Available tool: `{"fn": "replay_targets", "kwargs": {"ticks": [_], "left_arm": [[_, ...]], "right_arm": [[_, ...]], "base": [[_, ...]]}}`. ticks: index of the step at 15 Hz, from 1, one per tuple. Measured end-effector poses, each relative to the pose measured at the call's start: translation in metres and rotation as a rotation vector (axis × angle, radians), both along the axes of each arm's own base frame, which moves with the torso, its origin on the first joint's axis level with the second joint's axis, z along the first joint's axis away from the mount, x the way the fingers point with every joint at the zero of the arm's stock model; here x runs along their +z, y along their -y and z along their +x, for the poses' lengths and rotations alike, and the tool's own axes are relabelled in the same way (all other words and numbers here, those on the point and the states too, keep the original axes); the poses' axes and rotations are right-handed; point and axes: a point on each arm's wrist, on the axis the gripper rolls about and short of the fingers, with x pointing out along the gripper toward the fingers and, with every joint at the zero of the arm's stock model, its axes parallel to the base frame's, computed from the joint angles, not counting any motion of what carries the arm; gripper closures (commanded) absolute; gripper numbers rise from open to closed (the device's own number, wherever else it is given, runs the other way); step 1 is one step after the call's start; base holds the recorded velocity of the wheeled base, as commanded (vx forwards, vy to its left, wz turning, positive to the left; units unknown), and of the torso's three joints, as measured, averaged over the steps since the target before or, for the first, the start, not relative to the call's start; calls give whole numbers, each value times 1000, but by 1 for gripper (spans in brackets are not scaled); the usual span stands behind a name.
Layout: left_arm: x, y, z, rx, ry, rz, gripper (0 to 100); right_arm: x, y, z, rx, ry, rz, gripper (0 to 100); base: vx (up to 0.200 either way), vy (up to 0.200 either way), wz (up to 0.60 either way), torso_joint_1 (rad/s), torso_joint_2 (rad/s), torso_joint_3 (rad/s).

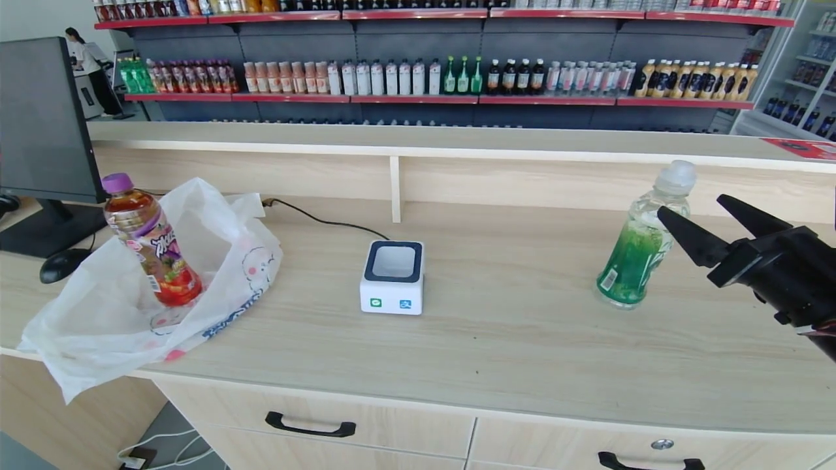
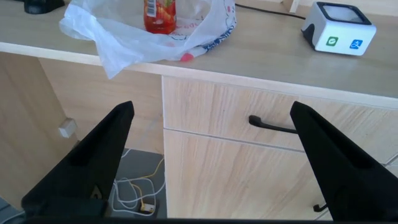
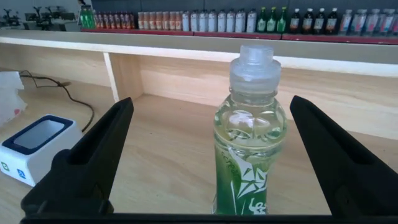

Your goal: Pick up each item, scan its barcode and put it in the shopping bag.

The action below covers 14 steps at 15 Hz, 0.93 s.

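A green-labelled drink bottle [image 1: 638,245] with a clear cap stands upright on the counter at the right, and fills the middle of the right wrist view [image 3: 250,143]. My right gripper [image 1: 695,220] is open just to its right, fingers pointing at it without touching. A red tea bottle [image 1: 149,241] with a purple cap stands tilted on the white shopping bag [image 1: 111,307] at the left. The white barcode scanner [image 1: 392,277] sits mid-counter. My left gripper [image 2: 211,162] is open, below the counter's front edge, facing the drawers.
A monitor [image 1: 42,124] and a mouse [image 1: 62,264] are at the far left. A raised ledge [image 1: 418,147] runs along the back of the counter. The scanner's cable [image 1: 320,220] trails to the back. Drawer handles [image 1: 310,427] sit below the front edge.
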Motion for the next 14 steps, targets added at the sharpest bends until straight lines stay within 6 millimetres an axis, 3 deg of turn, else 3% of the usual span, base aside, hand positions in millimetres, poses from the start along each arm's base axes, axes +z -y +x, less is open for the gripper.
{"fn": "replay_targets", "kwargs": {"ticks": [4, 14], "left_arm": [[0, 0, 0, 0, 0, 0, 0], [0, 0, 0, 1, 0, 1, 0]], "right_arm": [[-13, 11, 3, -47, -58, 3, 0], [-47, 12, 20, -44, -200, 8, 0]], "base": [[0, 0, 0, 0, 0, 0], [0, 0, 0, 0, 0, 0]]}}
